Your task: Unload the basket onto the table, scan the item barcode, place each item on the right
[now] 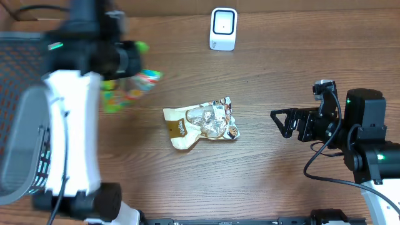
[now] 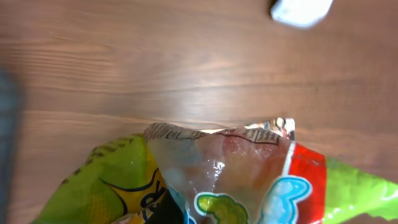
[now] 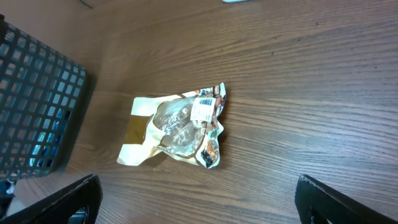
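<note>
The left gripper's (image 1: 134, 65) jaws are clamping a green-and-red candy bag (image 2: 236, 180), holding it over the table (image 1: 281, 62), well left of the white scanner (image 1: 223, 28). The right gripper's (image 1: 280, 122) jaws are gaping empty, right of a cream snack bag (image 1: 203, 124).

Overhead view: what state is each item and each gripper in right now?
left gripper, jaws shut on the green candy bag.
green candy bag, held up in the left jaws, not yet at the scanner.
right gripper, jaws open, empty.
cream snack bag, lying flat on the table, white label facing up, nothing touching it.
scanner, standing at the far edge, nothing in front of it.
basket, at the left side, contents unclear.
</note>
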